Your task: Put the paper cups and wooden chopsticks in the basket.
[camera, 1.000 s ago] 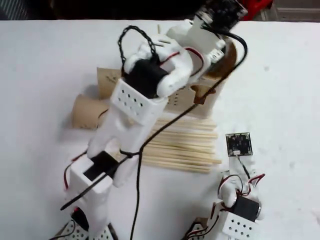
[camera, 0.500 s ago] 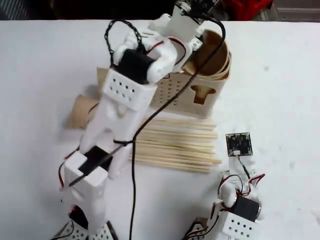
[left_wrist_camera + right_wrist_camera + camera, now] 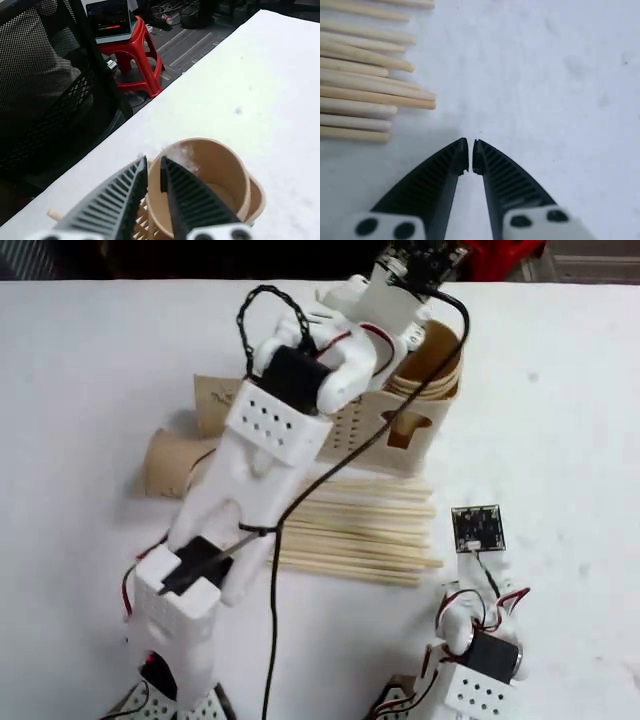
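Note:
My left gripper (image 3: 151, 172) hangs over the far end of the wooden basket (image 3: 400, 435), shut on the rim of a brown paper cup (image 3: 210, 170). That cup sits nested in another cup inside the basket (image 3: 440, 355). Two more paper cups (image 3: 175, 462) lie on their sides on the table, partly hidden behind the left arm. A pile of wooden chopsticks (image 3: 370, 530) lies in front of the basket. My right gripper (image 3: 470, 157) is shut and holds nothing, low over bare table beside the chopstick tips (image 3: 380, 95).
The left arm (image 3: 250, 470) stretches across the lying cups and the near end of the chopsticks. The right arm (image 3: 480, 660) rests at the near right. A black chair and a red stool (image 3: 130, 50) stand beyond the far table edge.
The left arm swung left, then back right over the basket. The cup went from tilted above the basket to nested in the cup inside. The right arm has not moved.

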Action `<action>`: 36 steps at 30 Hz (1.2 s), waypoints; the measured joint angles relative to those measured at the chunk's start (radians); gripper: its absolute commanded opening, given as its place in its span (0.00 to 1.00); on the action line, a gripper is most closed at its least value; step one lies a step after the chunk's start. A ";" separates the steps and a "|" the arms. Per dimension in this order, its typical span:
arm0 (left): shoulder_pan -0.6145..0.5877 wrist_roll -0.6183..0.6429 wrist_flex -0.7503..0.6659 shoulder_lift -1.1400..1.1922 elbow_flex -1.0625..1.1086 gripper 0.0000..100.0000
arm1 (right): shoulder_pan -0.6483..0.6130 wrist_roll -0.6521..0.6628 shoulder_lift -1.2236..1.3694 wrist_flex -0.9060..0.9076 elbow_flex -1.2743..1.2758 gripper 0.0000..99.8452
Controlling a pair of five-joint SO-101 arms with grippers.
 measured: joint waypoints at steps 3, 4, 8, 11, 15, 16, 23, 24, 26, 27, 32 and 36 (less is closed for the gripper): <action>0.018 0.000 0.015 0.000 -0.005 0.06 | 0.000 0.000 0.000 0.000 0.000 0.03; 0.020 0.000 0.029 0.000 -0.005 0.06 | 0.000 0.000 0.000 0.000 0.000 0.03; 0.035 0.000 0.117 0.020 0.015 0.06 | 0.000 0.000 0.000 0.000 0.000 0.03; 0.046 0.002 0.133 0.063 0.077 0.06 | 0.000 0.000 0.000 0.000 0.000 0.03; 0.058 0.002 0.129 0.121 0.103 0.06 | 0.000 0.000 0.000 0.000 0.000 0.03; 0.061 0.000 0.129 0.130 0.103 0.06 | 0.000 0.000 0.000 0.000 0.000 0.03; 0.061 0.000 0.227 0.143 -0.052 0.06 | 0.000 0.000 0.000 0.000 0.000 0.03; 0.061 0.000 0.256 0.141 -0.103 0.06 | 0.000 0.000 0.000 0.000 0.000 0.03; 0.060 0.000 0.321 0.141 -0.206 0.06 | 0.000 0.000 0.000 0.000 0.000 0.03; 0.057 0.000 0.356 0.141 -0.261 0.06 | 0.000 0.000 0.000 0.000 0.000 0.03; -0.043 0.014 0.555 0.127 -0.523 0.06 | 0.000 0.000 0.000 0.000 0.000 0.03; -0.238 0.075 0.620 0.114 -0.605 0.06 | 0.000 0.000 0.000 0.000 0.000 0.03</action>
